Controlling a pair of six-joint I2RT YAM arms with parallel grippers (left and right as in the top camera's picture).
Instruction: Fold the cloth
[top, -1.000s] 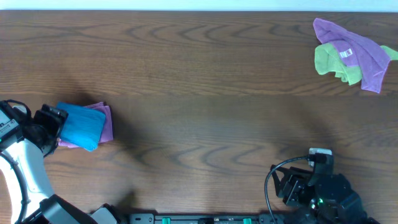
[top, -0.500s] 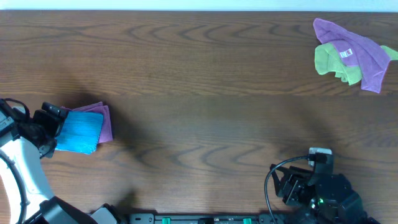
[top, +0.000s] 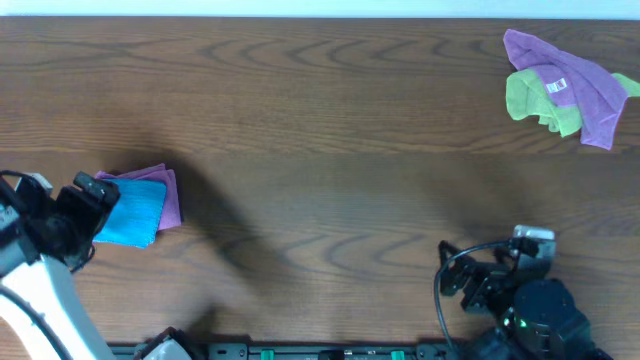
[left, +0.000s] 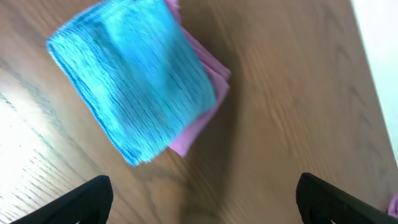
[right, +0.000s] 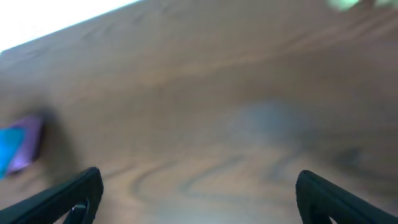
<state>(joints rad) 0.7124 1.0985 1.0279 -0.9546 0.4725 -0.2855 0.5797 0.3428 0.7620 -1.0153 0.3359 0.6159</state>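
Observation:
The sky-blue cloth (top: 135, 211) lies folded into a small rectangle on top of a folded pink-purple cloth (top: 170, 195) at the table's left. It also shows in the left wrist view (left: 134, 87), with the pink cloth's edge (left: 202, 118) sticking out beneath. My left gripper (top: 88, 215) is open and empty, just left of the cloth and apart from it (left: 202, 199). My right gripper (top: 500, 280) is open and empty near the front right edge (right: 199, 199). The blue cloth is a small patch far left in the right wrist view (right: 9, 149).
A crumpled purple cloth (top: 575, 80) and a yellow-green cloth (top: 530, 100) lie together at the back right corner. The wooden table (top: 330, 150) runs between the two piles.
My left gripper has let go of the blue cloth and stayed about where it was. The cloth now lies flat on the pink one. The right arm shifted slightly.

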